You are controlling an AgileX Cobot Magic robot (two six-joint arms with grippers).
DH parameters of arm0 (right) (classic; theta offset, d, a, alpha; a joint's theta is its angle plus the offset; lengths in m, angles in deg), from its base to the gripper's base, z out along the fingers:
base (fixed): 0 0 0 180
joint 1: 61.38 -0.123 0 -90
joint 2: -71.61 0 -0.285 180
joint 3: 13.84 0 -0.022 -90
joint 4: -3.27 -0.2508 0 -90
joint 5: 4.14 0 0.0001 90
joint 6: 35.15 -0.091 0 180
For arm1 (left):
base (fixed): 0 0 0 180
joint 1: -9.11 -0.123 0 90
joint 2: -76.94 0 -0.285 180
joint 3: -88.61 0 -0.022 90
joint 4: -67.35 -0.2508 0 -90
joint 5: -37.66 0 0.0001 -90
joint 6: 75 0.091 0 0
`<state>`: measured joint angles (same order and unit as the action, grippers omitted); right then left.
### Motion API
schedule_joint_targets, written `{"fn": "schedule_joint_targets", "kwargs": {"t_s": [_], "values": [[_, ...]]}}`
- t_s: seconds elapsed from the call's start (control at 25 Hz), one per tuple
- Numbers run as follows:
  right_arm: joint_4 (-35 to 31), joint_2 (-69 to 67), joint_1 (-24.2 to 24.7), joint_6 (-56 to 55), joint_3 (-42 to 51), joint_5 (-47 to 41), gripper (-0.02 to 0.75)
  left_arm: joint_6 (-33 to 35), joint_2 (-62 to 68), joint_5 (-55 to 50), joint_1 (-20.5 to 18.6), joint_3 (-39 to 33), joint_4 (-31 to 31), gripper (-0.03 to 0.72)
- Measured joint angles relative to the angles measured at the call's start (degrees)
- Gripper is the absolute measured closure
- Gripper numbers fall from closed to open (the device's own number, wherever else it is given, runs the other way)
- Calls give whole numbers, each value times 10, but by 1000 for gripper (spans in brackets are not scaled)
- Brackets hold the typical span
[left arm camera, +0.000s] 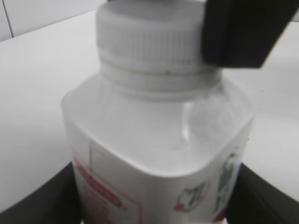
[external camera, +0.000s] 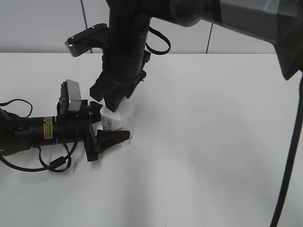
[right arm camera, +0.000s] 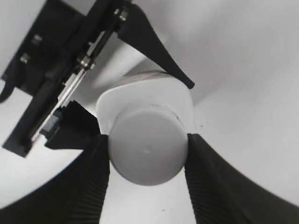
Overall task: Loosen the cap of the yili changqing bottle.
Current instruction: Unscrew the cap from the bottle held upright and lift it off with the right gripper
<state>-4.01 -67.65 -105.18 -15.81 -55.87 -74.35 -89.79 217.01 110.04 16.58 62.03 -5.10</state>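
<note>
- Bottle (external camera: 118, 124): small white squarish plastic container with a pink-red label, upright on the white table (external camera: 213, 142), left of centre in the exterior view. Thin translucent walls; likely light, and liable to flex or tip if squeezed hard.
- Cap (right arm camera: 147, 151): round, white, flat-topped, with fine vertical ribs round its side. The ribs are the proper place to grip; the smooth top offers nothing.
- Left gripper (external camera: 110, 137): lying low along the table, its dark fingers (right arm camera: 154, 49) on either side of the bottle's body. They appear to brace it, though the contact itself is not plainly shown.
- Right gripper (right arm camera: 147, 154): reaching down from above, its ribbed pads (right arm camera: 96, 182) part open against opposite sides of the cap.
- Handling note: the plastic is probably slick, so the lower hold must resist turning while the cap is twisted.
- Risk: the bottle may spin in the lower fingers, leaving the thread unbroken.
</note>
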Motion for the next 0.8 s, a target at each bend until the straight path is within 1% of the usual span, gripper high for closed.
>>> {"fn": "schedule_joint_targets", "kwargs": {"t_s": [0.12, 0.2, 0.28, 0.44, 0.64, 0.72, 0.8], "values": [[2, 0, 1, 163, 0, 1, 342, 1, 0, 0, 0, 0, -1, 193], [3, 0, 1, 228, 0, 1, 342, 2, 0, 0, 0, 0, -1, 193], [5, 0, 1, 261, 0, 2, 342, 2, 0, 0, 0, 0, -2, 194], [5, 0, 1, 276, 0, 3, 342, 2, 0, 0, 0, 0, -2, 195], [-1, 0, 1, 270, 0, 3, 339, 2, 0, 0, 0, 0, -2, 195], [-6, 0, 1, 260, 0, 4, 289, 2, 0, 0, 0, 0, -2, 195], [-17, -1, 1, 246, 0, 4, 203, 1, 0, 0, 0, 0, -2, 195]]}}
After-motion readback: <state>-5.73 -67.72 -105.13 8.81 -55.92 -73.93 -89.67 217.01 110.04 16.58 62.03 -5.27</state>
